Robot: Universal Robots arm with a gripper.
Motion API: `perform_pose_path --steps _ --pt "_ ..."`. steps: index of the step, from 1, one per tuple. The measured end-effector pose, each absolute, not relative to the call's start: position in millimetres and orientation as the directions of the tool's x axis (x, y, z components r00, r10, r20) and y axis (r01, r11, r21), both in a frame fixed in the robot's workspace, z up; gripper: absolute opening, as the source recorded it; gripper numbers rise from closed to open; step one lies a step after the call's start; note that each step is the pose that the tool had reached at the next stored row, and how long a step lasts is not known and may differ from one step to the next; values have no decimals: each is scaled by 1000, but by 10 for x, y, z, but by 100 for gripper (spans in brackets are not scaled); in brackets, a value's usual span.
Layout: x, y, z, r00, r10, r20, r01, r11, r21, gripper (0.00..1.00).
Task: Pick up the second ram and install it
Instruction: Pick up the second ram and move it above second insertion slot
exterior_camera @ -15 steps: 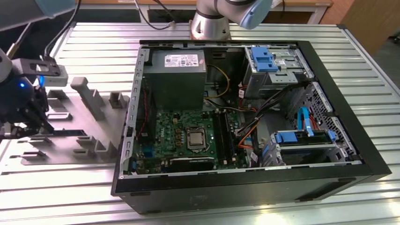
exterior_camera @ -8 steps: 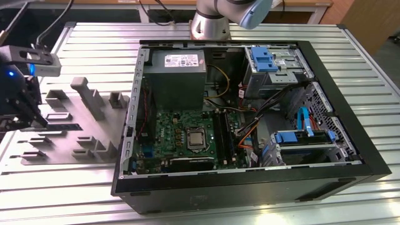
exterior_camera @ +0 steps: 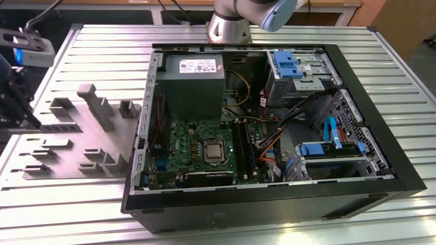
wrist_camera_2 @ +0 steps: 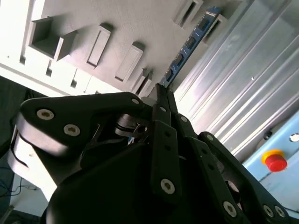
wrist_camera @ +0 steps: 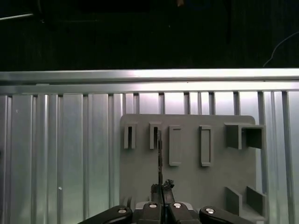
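**Only half done: stick gripped, not yet in the computer**

Closest in, the gripper [wrist_camera_2: 161, 91] has its two black fingers pressed together on the near end of the memory stick [wrist_camera_2: 188, 47]. Nothing shows between them but the thin board itself. The stick runs away from the fingertips edge-on, blue with dark chips. Its far end reaches one of the narrow slots of the grey holder [wrist_camera_2: 126, 23] beneath. Whether it sits in that slot or hangs just clear of it, I can't tell from either wrist view.

By my reckoning the grasp is made, and the install is the whole of what's left, since the stick is at the holder, well apart from the computer.

The holder's other slots [wrist_camera: 175, 145] and its pockets look empty. It lies flat on the ribbed metal table [wrist_camera: 60, 154].

Further off, to the exterior view's right of the holder, the open computer case [exterior_camera: 391, 153] lies on its side. Inside it are:
- a green motherboard [exterior_camera: 194, 138], with long black memory slots [exterior_camera: 244, 148] just beside the processor [exterior_camera: 213, 150]
- a grey power supply [exterior_camera: 194, 81]
- blue drive brackets [exterior_camera: 286, 64]
- loose bundles of cables [exterior_camera: 272, 135]

I can't make out whether any stick sits in those slots.
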State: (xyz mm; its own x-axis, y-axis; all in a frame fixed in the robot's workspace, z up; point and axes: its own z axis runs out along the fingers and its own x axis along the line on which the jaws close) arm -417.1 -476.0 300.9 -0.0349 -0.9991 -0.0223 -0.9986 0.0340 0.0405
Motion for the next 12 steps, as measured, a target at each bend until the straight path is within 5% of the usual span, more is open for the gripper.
perform_pose_path --steps 12 --pt "-4172 -4758 3553 -35 -999 -22 -999 34 40 12"
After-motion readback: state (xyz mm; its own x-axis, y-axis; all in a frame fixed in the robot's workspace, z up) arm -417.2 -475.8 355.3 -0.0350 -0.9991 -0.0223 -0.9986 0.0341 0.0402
